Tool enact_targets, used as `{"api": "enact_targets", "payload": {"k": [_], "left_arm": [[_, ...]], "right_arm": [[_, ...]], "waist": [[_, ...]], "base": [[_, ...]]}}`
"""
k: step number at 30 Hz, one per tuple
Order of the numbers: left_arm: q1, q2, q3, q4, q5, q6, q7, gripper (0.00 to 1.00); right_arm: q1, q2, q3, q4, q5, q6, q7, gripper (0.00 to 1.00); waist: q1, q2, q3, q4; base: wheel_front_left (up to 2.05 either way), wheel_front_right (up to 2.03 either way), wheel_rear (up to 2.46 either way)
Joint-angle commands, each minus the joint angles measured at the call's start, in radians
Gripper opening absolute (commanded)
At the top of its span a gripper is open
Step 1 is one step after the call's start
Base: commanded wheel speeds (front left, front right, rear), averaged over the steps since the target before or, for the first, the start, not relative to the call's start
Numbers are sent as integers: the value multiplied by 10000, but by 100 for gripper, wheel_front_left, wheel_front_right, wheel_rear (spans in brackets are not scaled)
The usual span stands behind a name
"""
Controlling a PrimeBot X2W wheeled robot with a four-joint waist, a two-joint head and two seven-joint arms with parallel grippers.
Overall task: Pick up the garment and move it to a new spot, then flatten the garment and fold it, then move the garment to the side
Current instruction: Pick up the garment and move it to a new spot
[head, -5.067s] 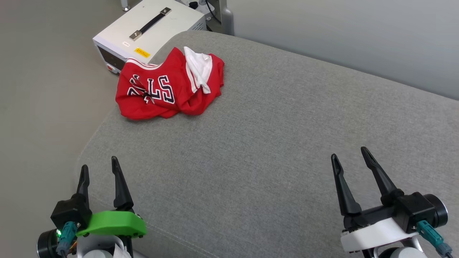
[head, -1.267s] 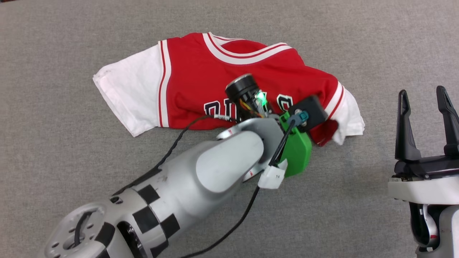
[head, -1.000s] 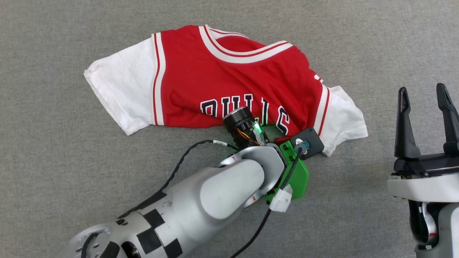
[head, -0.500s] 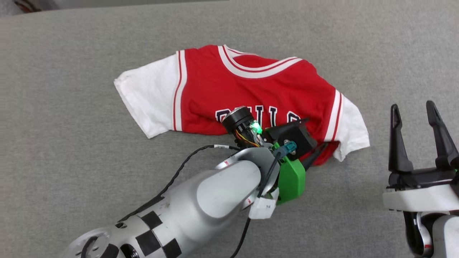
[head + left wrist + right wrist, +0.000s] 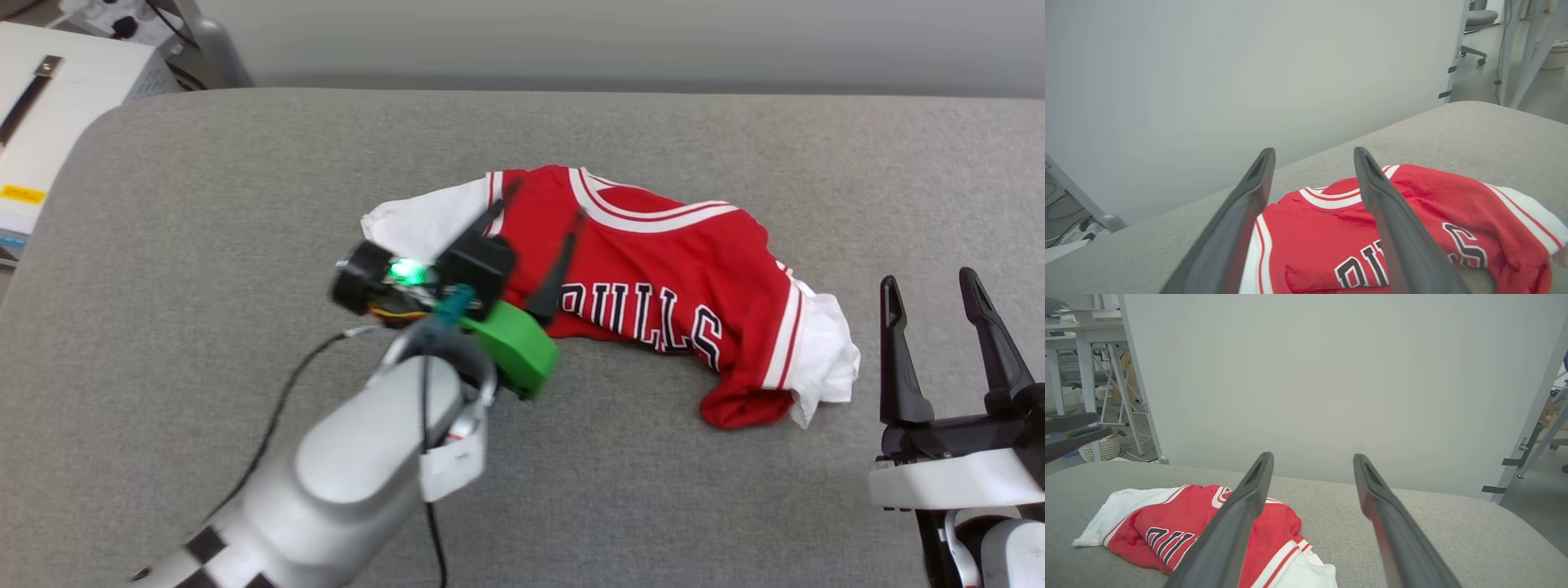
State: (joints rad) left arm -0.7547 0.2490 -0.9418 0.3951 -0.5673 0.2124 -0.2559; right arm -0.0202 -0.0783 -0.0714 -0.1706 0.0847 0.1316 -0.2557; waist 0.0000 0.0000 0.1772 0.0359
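The garment [image 5: 653, 269], a red jersey with white sleeves and "BULLS" lettering, lies rumpled on the grey cushion [image 5: 204, 188], its near right corner bunched up. My left gripper [image 5: 544, 204] hovers open over the shirt's left shoulder, holding nothing. In the left wrist view the garment [image 5: 1314, 245] shows between and below the spread fingers of the left gripper [image 5: 1312, 151]. My right gripper [image 5: 928, 278] stands open and empty just right of the white sleeve. The right wrist view has the garment [image 5: 1167, 522] low on the left, behind the right gripper [image 5: 1312, 455].
A white box with a black handle [image 5: 49, 106] sits off the cushion's far left corner. A pale wall [image 5: 571, 41] runs behind the cushion. Table legs [image 5: 1086, 396] and a basket stand beyond the cushion's end. Bare cushion lies in front of the shirt.
My left gripper moved away from the garment's near right corner, rose and swung left over the shoulder. The head camera tilted up. The right arm moved a little.
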Motion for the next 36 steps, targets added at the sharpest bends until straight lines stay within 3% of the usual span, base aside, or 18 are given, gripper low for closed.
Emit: {"api": "enact_targets", "payload": {"k": [1,7,13,21,24,36], "left_arm": [[396,290,462,-408,178,337,-51,100],[2113,1186,2692,-2080,993,1383,-56,100],[4011,1372,4680,-3082,1702,1608,-57,100],[6349,618,6607,-4033,2712,940,-58,100],[6917,277,7223,-3944,2944,442,-58,100],[7701,-955,8476,-3304,3940,-1081,-58,100]], "right_arm": [[119,-26,27,25,-60,-9,-61,100],[192,-16,48,90,-13,-9,-61,100],[270,-17,165,244,94,-9,-61,100],[535,46,224,558,326,-9,-61,100],[641,81,214,720,483,-9,-61,100],[1090,145,322,1319,668,-9,-61,100]], "waist": [[0,0,-277,283],[0,0,-385,375],[0,0,-492,326],[0,0,-648,254],[0,0,-689,231],[0,0,-830,273]], "base": [[0,0,0],[0,0,0],[0,0,0],[0,0,0],[0,0,0],[0,0,0]]}}
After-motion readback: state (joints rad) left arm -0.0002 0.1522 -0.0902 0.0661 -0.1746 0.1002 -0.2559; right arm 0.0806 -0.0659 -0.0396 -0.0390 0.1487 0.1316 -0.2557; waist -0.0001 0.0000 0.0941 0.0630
